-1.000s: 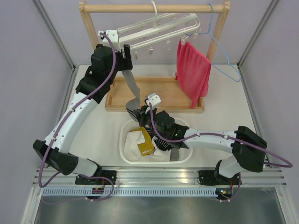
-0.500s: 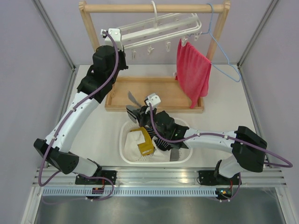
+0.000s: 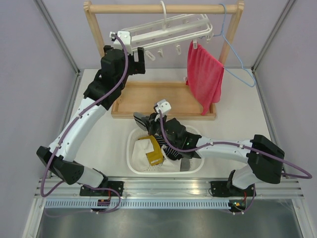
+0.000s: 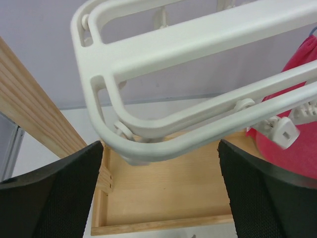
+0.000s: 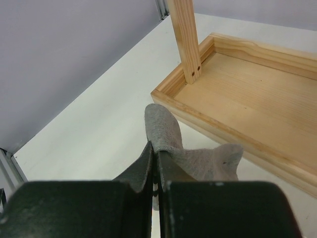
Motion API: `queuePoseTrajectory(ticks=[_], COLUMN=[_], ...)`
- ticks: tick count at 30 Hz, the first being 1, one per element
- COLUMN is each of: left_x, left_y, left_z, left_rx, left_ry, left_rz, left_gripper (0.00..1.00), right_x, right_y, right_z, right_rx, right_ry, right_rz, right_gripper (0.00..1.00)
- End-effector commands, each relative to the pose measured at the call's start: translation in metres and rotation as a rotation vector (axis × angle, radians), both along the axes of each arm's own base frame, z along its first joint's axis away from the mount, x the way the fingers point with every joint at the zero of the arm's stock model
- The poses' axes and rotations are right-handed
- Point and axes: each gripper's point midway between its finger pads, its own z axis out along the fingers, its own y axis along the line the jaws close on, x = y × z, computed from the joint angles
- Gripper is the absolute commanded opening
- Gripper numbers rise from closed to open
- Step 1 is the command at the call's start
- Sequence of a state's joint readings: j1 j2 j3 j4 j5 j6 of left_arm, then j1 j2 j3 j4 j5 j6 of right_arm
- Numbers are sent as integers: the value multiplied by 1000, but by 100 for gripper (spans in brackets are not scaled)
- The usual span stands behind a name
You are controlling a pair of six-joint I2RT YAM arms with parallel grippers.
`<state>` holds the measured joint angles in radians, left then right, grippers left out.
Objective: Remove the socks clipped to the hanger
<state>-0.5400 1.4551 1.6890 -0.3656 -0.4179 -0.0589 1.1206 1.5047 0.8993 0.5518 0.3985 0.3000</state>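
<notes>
Currently right end effector [image 5: 157,166] pinched shut on grey sock [image 5: 166,134], well above worktop [image 5: 99,114] beside wooden tray [image 5: 247,99]. Carry over white basket [image 3: 130,148], then release so sock drops inside. Left end effector [image 4: 161,188] spread wide under hanger [image 4: 198,44]; no socks seen on clips.

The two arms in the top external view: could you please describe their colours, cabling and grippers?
Both the left arm and right arm have white links, black joint housings and a purple cable alongside. Each wrist carries a small white camera box. The left gripper and right gripper have black fingers.
</notes>
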Motion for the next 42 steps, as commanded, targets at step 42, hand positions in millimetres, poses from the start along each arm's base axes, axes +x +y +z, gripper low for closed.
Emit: queuePoseTrajectory(ticks=[42], left_x=[-135], left_y=[36], left_z=[-116], left_rx=[-82], left_ry=[154], left_rz=[-174], left_gripper=[100], right_x=[-89], right_y=[-167], right_z=[-12], right_rx=[-136], right_ry=[183], right_rz=[-103], right_gripper=[1])
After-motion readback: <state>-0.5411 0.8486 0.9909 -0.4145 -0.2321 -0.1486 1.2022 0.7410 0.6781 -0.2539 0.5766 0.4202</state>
